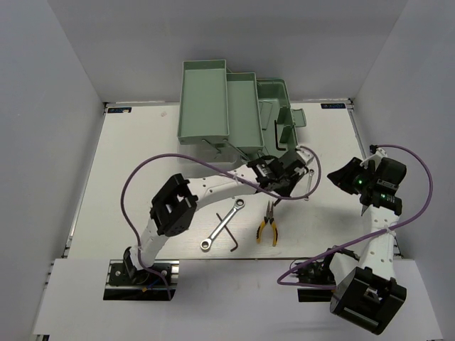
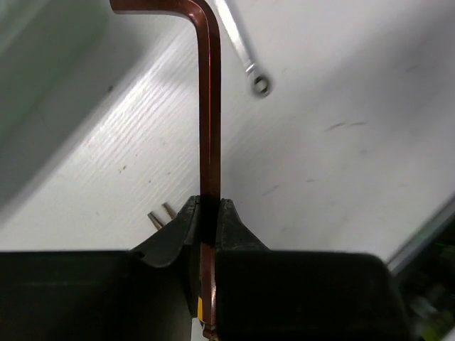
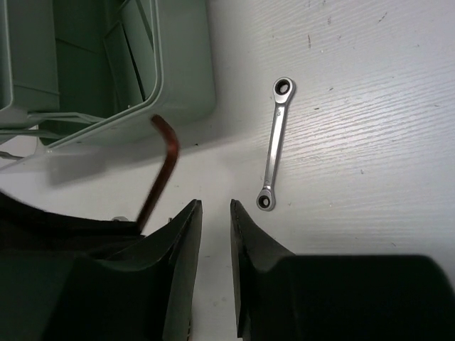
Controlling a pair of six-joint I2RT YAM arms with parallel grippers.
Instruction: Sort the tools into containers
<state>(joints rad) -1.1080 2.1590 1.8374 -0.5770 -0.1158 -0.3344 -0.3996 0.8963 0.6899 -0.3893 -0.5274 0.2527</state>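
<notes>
On the table (image 1: 142, 156), nearest the arm bases, three tools lie around 6 o'clock of its middle. The silver ratchet wrench (image 1: 224, 222) lies slantwise, the loose hex key (image 1: 234, 238) lies crossed under it, sticking out on both sides, and the yellow-handled pliers (image 1: 268, 227) are near, further toward 3 o'clock, with their tips pointing to 12.

Past them, at 2 o'clock of the pliers, the left gripper (image 2: 207, 213) is clenched on the held hex key (image 2: 210, 106). It pinches the long shaft (which looks coppery in the wrist view), and the bent end sticks out beyond the fingers.

At 3 o'clock, well apart from it, the right gripper (image 3: 215, 213) hangs above the table, fingers slightly parted, grasping nothing.

Farthest, at 12 o'clock, stands the mint-green toolbox (image 1: 206, 106) with its trays spread open.
</notes>
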